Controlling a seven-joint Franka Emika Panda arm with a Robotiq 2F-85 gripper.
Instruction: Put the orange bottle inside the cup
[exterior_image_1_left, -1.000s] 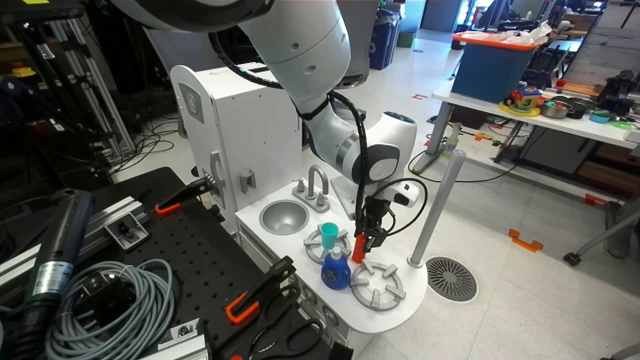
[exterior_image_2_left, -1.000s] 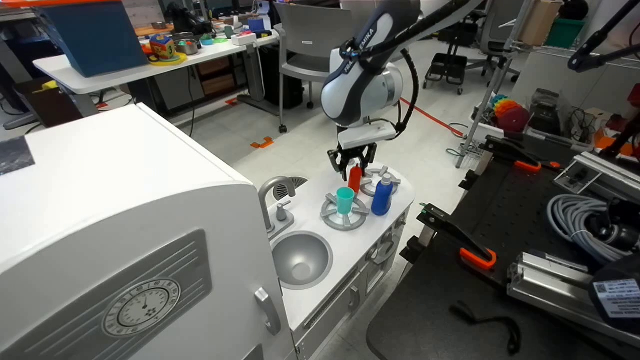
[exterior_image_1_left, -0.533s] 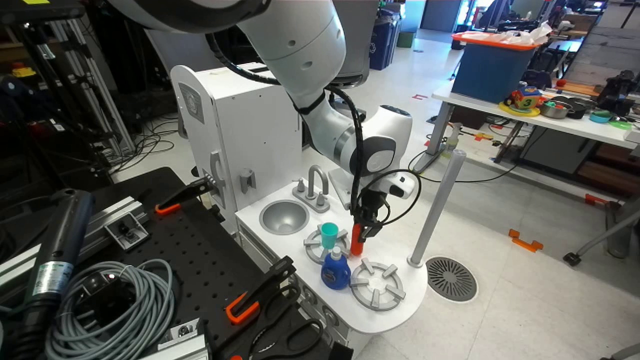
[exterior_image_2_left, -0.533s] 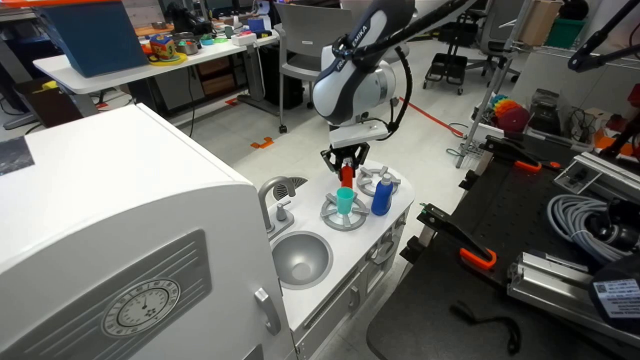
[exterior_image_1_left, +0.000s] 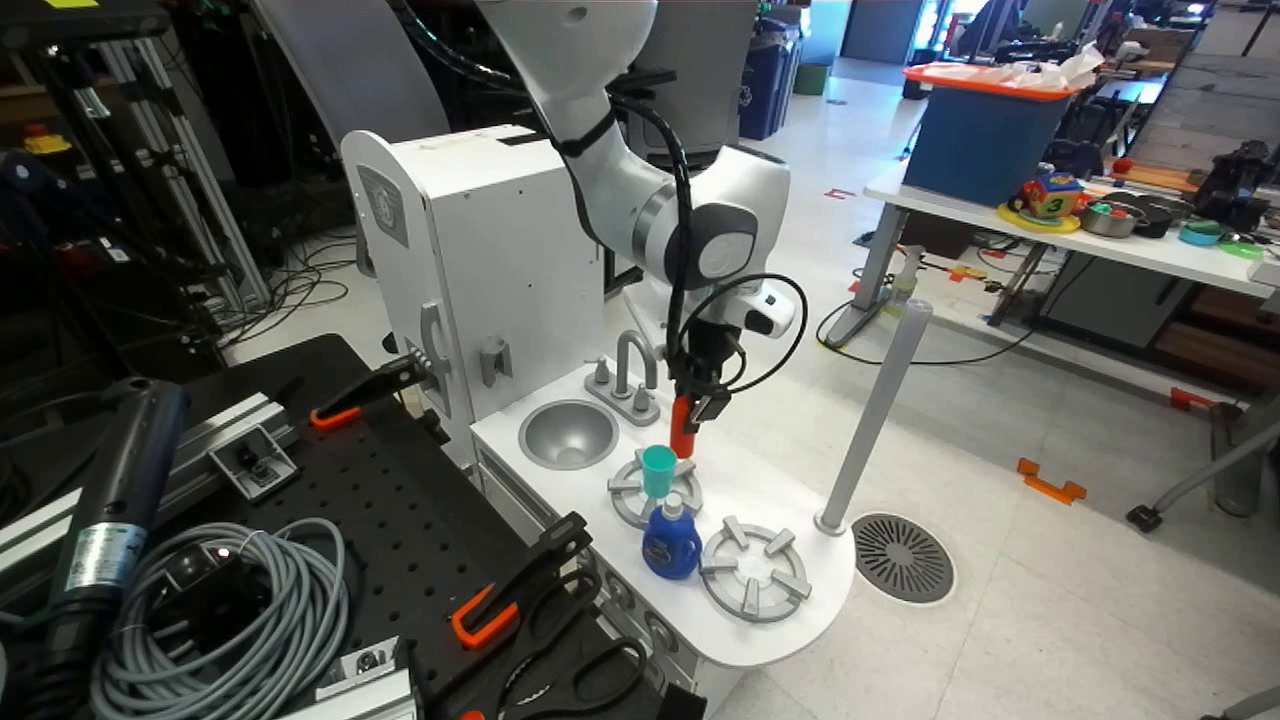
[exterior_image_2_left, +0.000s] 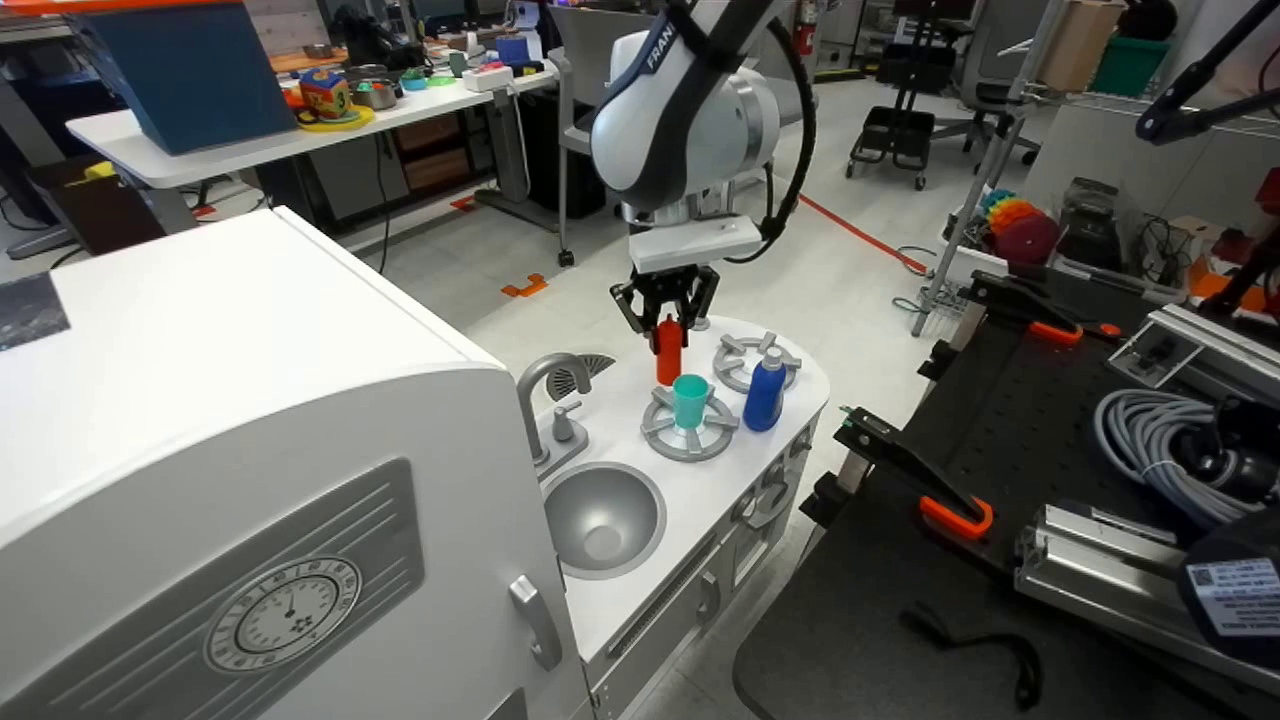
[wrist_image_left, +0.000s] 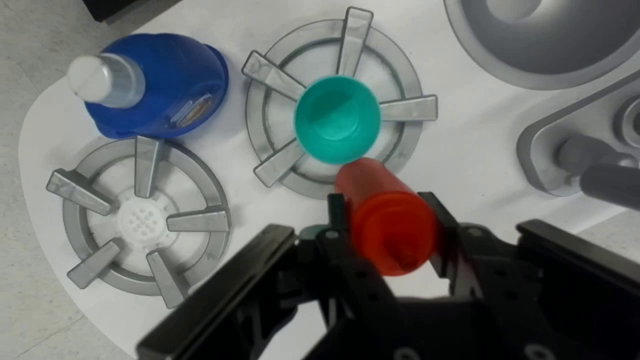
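Right now I judge we're at the carrying step: my black two-fingered hand is closed around the red-orange, cylindrical, plastic-looking bottle, just right of and below the centre of the wrist view, its base seemingly off the white table. The round, teal, plastic-looking cup sits above it in that frame, mouth up, on a grey, spoked burner ring; the bottle is beside it, not inside, and I can't tell whether it touches the rim. The next move, I reckon, calls for enough height to clear that rim, a short shift toward the top of the wrist frame, then a straight lowering. In both exterior views the bottle's long axis stands close to upright, base down, so it should enter base first.
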